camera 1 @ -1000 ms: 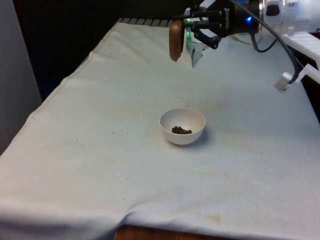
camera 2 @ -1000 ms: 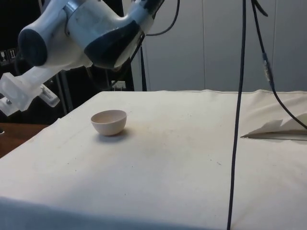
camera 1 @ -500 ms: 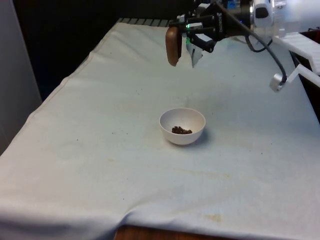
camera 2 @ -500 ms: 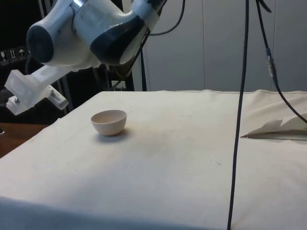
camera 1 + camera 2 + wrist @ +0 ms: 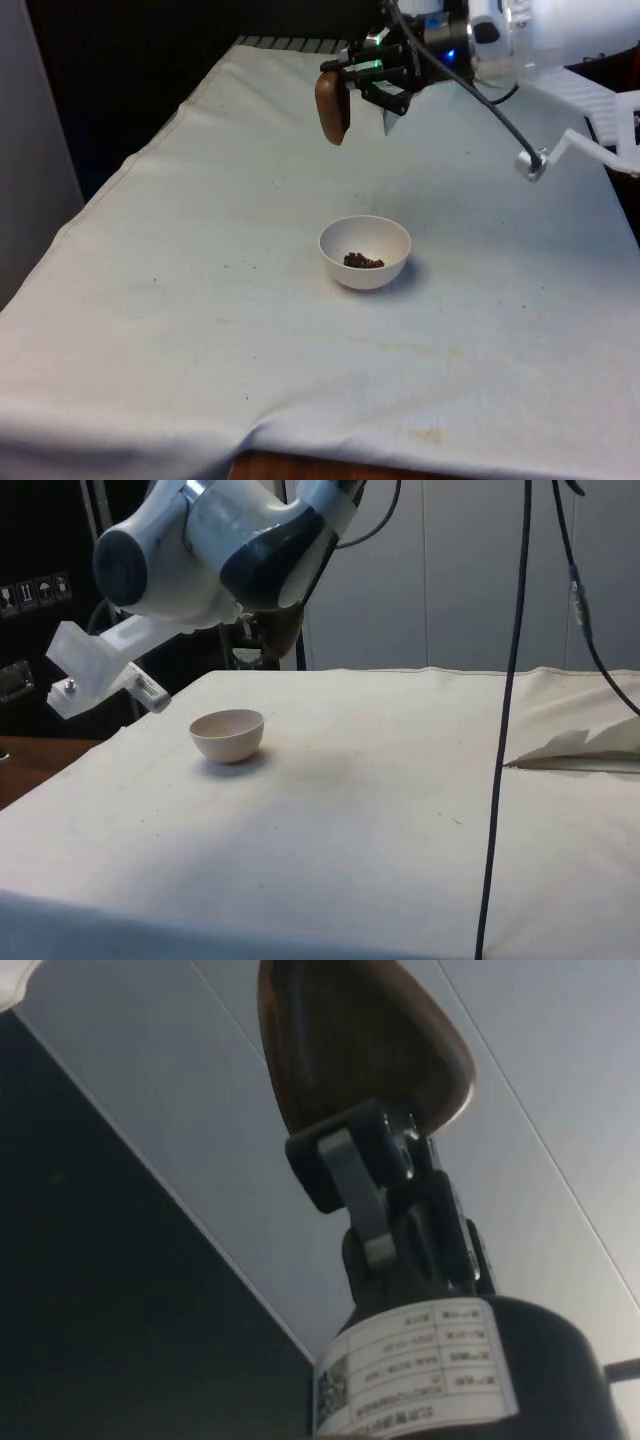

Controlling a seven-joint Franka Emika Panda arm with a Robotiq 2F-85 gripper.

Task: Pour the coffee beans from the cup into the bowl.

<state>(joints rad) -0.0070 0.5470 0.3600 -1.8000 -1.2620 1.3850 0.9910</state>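
The gripper [image 5: 362,82] was closed on the rim of the brown cup [image 5: 332,106], which hung on its side in the air, well above the cloth-covered table [image 5: 200,330] and beyond the bowl [image 5: 365,251] toward the far end. The bowl, white, stood upright near the table's middle with coffee beans [image 5: 363,261] piled at its bottom. In the wrist view, 1 finger [image 5: 352,1182] pressed against the cup [image 5: 362,1042] wall. In the side view the bowl [image 5: 228,735] sat below the arm.
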